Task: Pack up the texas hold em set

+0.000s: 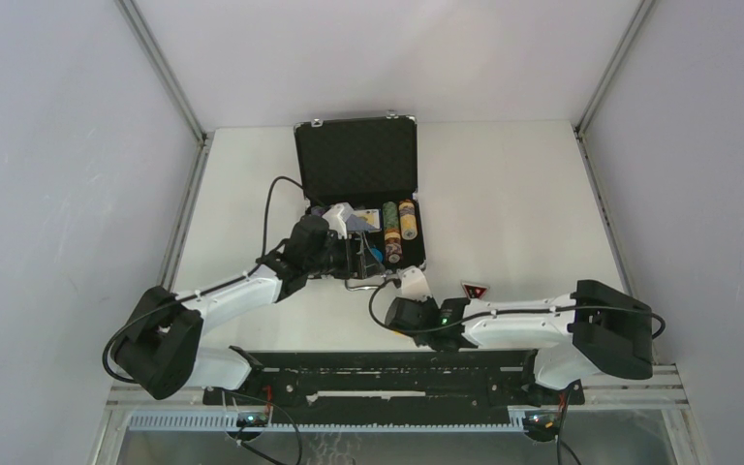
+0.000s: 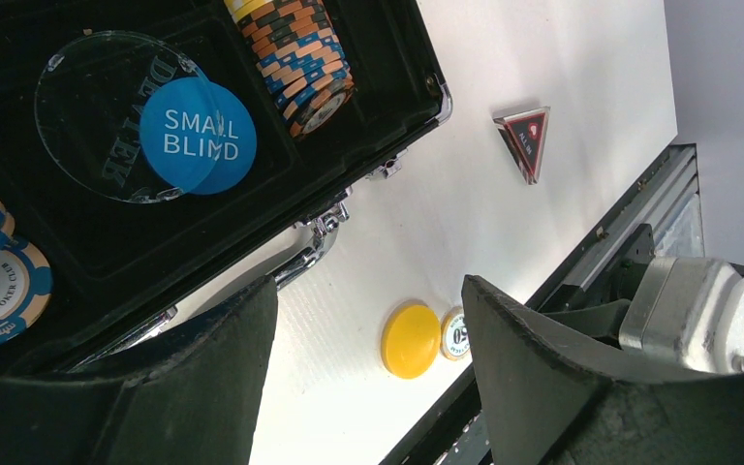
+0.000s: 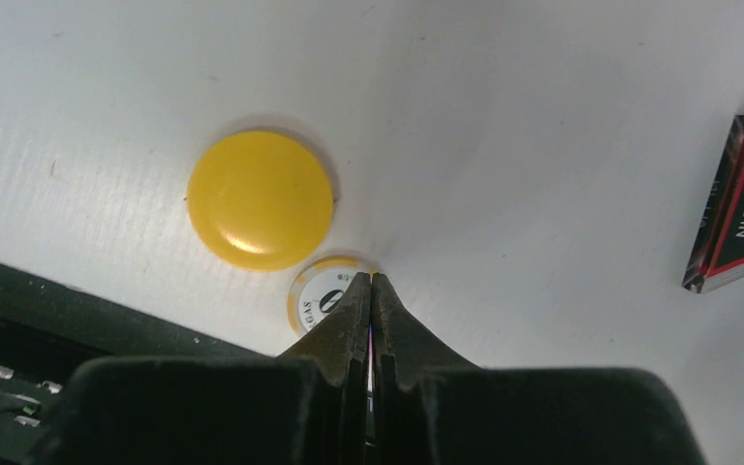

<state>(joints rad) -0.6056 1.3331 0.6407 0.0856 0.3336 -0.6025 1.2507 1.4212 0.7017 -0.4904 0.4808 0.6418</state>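
The black briefcase (image 1: 356,160) lies open, its lid upright and its tray (image 2: 107,242) holding chip stacks (image 2: 300,53), a clear dealer disc (image 2: 87,107) and a blue small blind button (image 2: 199,136). My left gripper (image 2: 368,291) hangs open over the case's front edge and handle, holding nothing. On the table in front lie a yellow button (image 3: 261,199), a yellow-white chip (image 3: 320,295) beside it and the red-black triangle token (image 3: 741,208). My right gripper (image 3: 371,278) is shut, its tips over the chip's edge with nothing between them.
A black rail (image 3: 58,320) runs along the table's near edge, close in front of the chip and button. The triangle token (image 1: 474,290) lies right of the right gripper (image 1: 413,281). White walls with metal posts enclose the table on three sides.
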